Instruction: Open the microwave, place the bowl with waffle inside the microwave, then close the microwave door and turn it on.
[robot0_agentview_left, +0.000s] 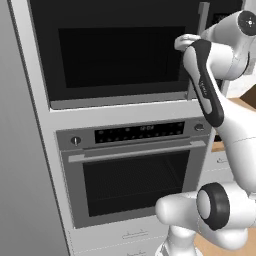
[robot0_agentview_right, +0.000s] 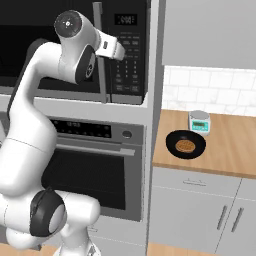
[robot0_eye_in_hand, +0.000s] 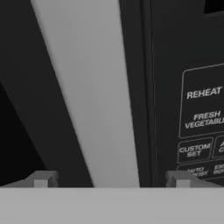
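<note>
Straddling one door handle (robot0_eye_in_hand: 94, 96), one open-jawed claw (robot0_eye_in_hand: 111, 179)

light: even, flat rendering | shadows: showing faintly | glare: none on microwave door (robot0_agentview_left: 117, 50) | blur: softening hand view slightly
</note>
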